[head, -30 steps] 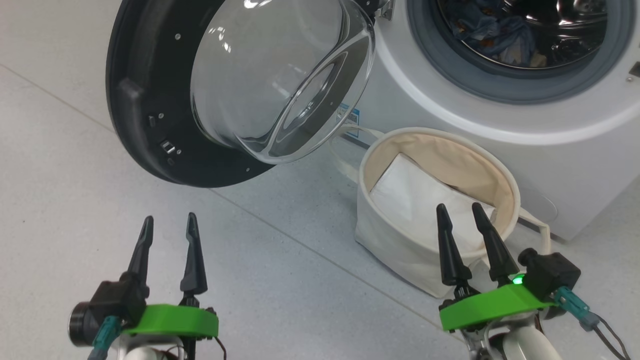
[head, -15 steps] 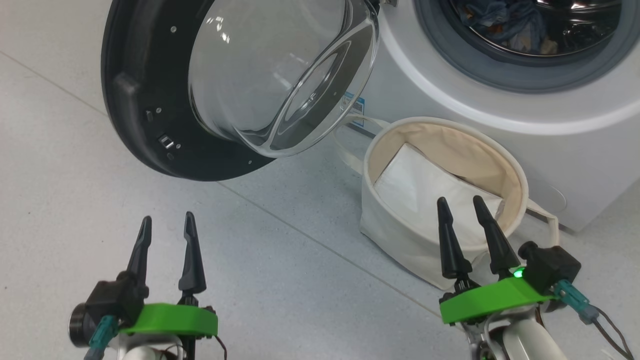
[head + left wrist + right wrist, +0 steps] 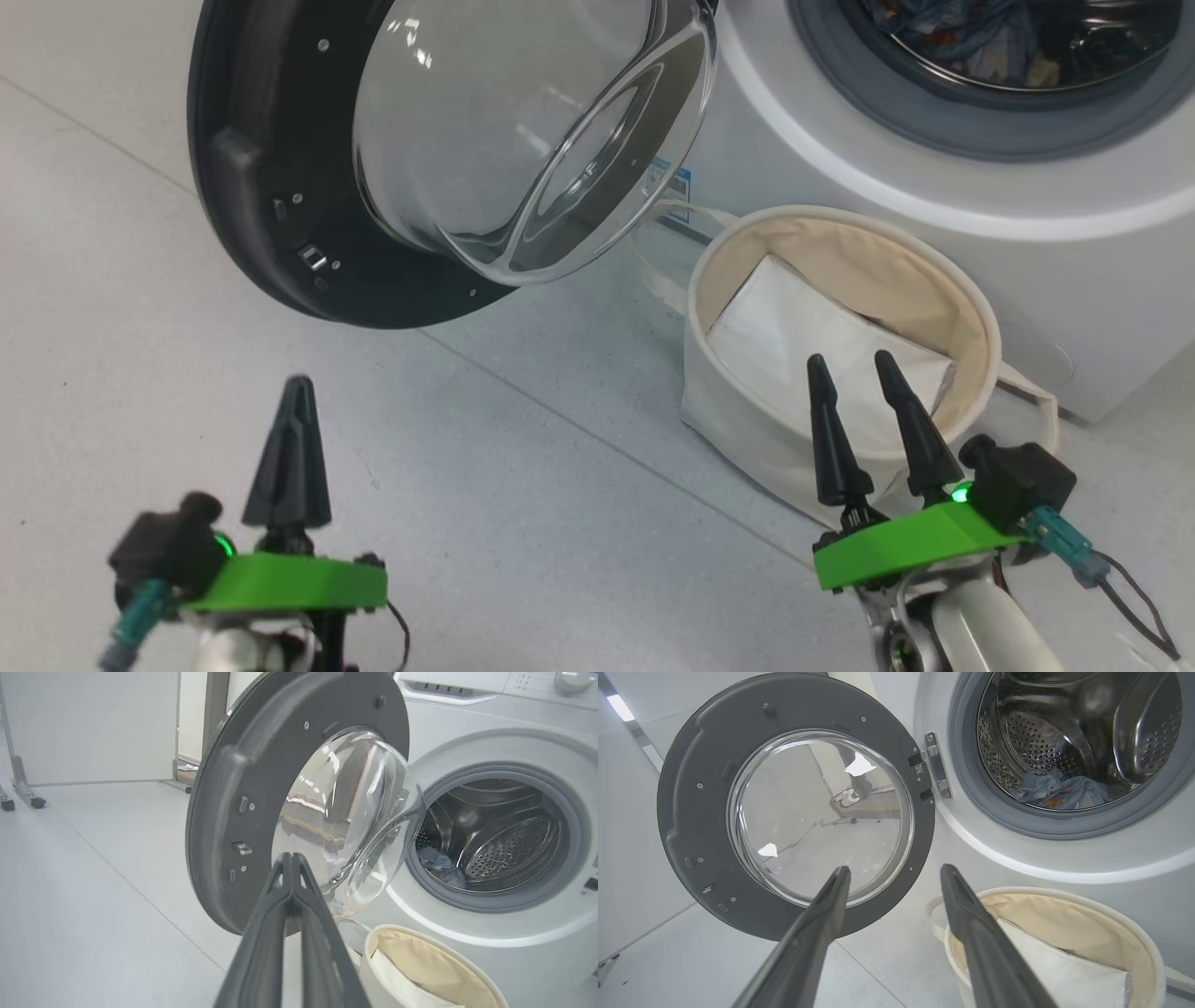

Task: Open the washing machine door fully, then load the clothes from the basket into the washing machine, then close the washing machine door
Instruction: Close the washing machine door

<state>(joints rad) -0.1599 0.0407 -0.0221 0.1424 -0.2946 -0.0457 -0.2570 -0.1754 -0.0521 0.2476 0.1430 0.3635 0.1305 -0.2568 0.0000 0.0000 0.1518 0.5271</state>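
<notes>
The washing machine door stands swung open to the left of the washing machine, its glass bowl facing me. Light blue clothes lie at the bottom of the steel drum. The cream basket sits on the floor before the machine, with a flat white sheet inside. My left gripper is shut on nothing, low at the left, short of the door. My right gripper is open, its fingertips over the basket's near rim.
Pale grey floor spreads in front of the machine and under the open door. A white panel on castors stands at the far left behind the door.
My left gripper has shut, its two fingers now pressed together. The head camera has shifted, so the machine and basket sit a little further right in the picture.
</notes>
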